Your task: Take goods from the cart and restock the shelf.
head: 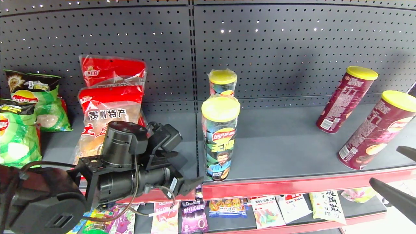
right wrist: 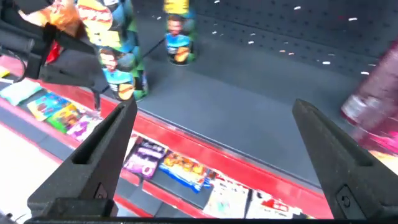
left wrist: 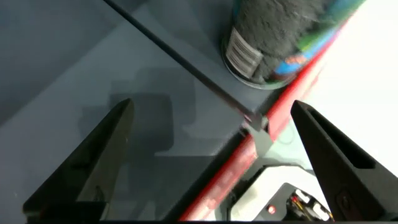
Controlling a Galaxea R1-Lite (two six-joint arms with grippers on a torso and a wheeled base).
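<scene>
On the grey shelf (head: 279, 143) a green-and-blue chip can with a yellow lid (head: 220, 139) stands upright near the red front edge, with a second like it (head: 222, 83) behind. My left gripper (head: 191, 182) is open and empty beside the front can's base. The left wrist view has its fingers (left wrist: 93, 168) spread over the shelf edge, the can's base (left wrist: 273, 43) just beyond. My right gripper (head: 383, 165) is open and empty before the shelf's right end, below a standing maroon can (head: 377, 130). The right wrist view shows both green cans (right wrist: 121, 50) past my right gripper (right wrist: 211, 162).
Another maroon can (head: 346, 99) stands in front of the pegboard back. Red snack bags (head: 110, 107) and green chip bags (head: 19, 123) fill the shelf's left part. Bare shelf floor lies between the green and maroon cans. Small packets (head: 266, 209) line the lower shelf.
</scene>
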